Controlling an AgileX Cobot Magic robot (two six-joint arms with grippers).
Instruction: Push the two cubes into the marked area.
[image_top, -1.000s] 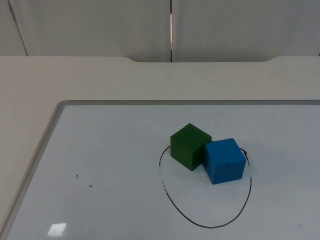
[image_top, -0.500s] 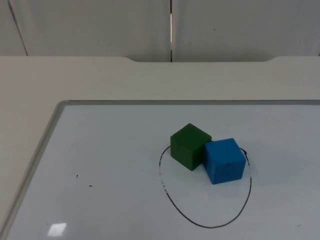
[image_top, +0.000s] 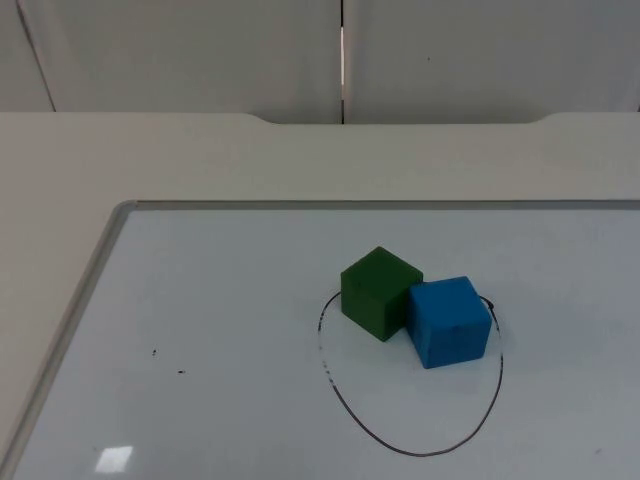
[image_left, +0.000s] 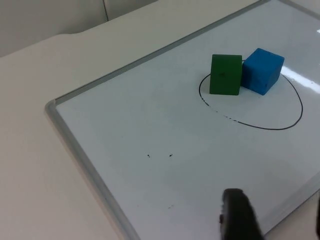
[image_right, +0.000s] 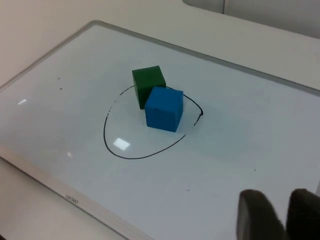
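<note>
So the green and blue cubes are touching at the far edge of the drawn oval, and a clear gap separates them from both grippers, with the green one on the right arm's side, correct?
One slip: the green cube is on the left arm's side and the blue cube on the right arm's, as the top view shows. They do touch, at the far edge of the drawn oval, well away from both grippers.

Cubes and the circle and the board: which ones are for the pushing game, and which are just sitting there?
For the game:
green cube
blue cube
drawn black circle, the marked area

Just there:
whiteboard under them
two tiny black specks on it
grey partition wall behind
</note>
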